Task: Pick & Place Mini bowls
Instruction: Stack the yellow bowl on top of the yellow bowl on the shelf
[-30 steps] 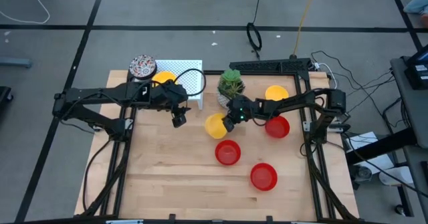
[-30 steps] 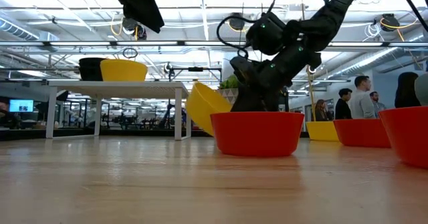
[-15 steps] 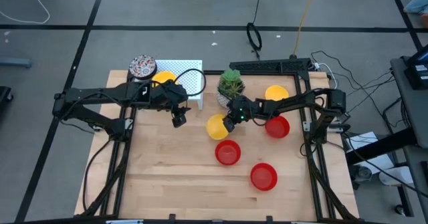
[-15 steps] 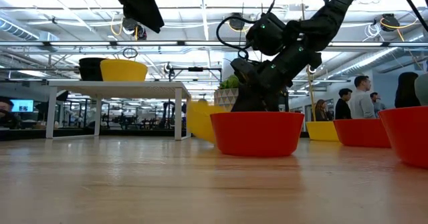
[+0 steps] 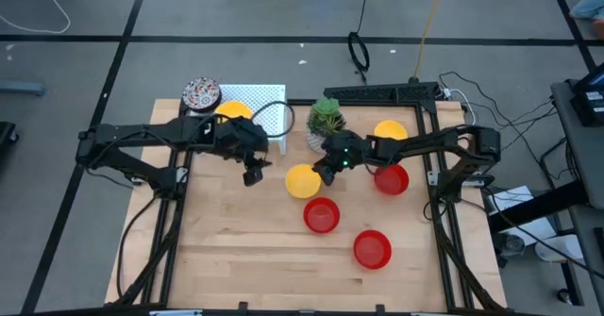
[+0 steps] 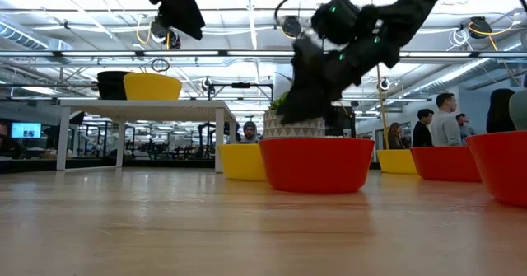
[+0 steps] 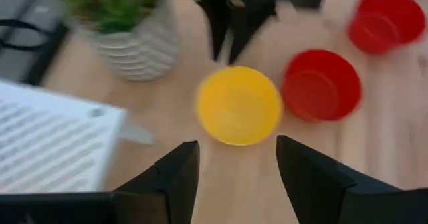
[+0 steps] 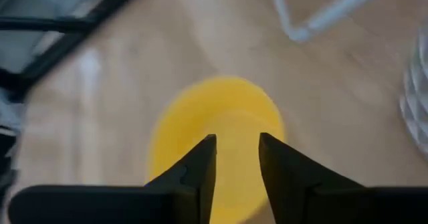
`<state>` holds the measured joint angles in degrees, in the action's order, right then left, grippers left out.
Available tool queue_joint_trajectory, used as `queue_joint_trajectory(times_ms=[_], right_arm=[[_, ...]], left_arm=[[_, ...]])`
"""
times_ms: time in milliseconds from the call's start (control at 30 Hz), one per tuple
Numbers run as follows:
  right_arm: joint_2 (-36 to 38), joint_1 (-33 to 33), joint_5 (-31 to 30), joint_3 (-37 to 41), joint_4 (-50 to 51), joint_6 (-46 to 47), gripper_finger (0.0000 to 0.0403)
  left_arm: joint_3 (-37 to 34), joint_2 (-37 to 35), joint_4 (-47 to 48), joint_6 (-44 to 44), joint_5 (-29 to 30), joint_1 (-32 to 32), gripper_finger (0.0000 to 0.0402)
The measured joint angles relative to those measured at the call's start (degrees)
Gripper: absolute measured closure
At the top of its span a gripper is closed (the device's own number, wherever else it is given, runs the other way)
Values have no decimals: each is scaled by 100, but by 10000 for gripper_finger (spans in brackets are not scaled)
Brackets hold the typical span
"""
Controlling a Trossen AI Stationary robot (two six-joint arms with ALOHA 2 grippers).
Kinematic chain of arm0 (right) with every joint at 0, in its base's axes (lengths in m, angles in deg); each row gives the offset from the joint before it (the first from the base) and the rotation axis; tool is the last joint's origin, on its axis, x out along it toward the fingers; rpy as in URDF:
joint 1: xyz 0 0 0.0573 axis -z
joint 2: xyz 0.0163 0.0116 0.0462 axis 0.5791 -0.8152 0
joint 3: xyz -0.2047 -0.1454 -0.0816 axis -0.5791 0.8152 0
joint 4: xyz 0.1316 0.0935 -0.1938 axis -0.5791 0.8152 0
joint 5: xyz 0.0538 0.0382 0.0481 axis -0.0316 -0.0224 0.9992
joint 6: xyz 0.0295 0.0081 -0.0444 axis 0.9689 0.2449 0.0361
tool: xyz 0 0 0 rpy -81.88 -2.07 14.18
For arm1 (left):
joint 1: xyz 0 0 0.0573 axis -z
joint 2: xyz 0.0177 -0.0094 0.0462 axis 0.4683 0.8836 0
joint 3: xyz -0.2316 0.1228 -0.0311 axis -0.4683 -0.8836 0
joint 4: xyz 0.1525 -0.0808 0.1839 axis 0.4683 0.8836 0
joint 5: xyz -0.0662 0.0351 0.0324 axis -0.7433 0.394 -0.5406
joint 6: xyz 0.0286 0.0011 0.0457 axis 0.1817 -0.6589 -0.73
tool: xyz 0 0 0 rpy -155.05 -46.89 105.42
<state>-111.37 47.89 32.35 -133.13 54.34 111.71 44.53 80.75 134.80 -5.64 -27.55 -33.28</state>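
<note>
A yellow mini bowl (image 5: 302, 180) (image 6: 242, 161) stands upright on its base near the table's middle. My right gripper (image 5: 325, 171) (image 8: 237, 140) is open just above and to the right of it, raised clear, touching nothing. My left gripper (image 5: 253, 173) (image 7: 237, 150) hovers open to the bowl's left, with nothing between its fingers. Three red mini bowls (image 5: 321, 215) (image 5: 372, 249) (image 5: 391, 178) stand on the wood. Another yellow bowl (image 5: 390, 130) sits at the far right. A patterned bowl (image 5: 201, 93) and a yellow bowl (image 5: 233, 111) rest at the white rack (image 5: 272, 118).
A white pot with a green plant (image 5: 326, 120) stands just behind the right gripper. A black frame (image 5: 382, 93) runs along the far right edge. Bare wood lies along the near left part of the table (image 5: 236, 250). People stand in the room beyond the table (image 6: 445, 119).
My right gripper has opened and let go of the yellow bowl, then gone up. The bowl, held tilted a second ago, has dropped onto its base and now stands level on the table.
</note>
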Motion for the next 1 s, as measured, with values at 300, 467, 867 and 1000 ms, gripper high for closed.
queue_joint_trajectory(times_ms=[300, 467, 867, 1000], right_arm=[[1118, -479, 698, 0, 126, -1092, 293], [1608, -893, 720, 2, 154, -2038, 297], [2360, -1492, 727, 11, 486, -1988, 294], [2460, -1608, 1121, 11, 836, -1923, 289]], left_arm=[[-7, 842, -196, -1964, -354, 517, 199], [-7, 1448, -239, -2480, -353, 707, 199], [-7, 2761, -1226, -3174, 181, 775, 199], [-7, 2995, -1298, -3319, 177, 772, 199]])
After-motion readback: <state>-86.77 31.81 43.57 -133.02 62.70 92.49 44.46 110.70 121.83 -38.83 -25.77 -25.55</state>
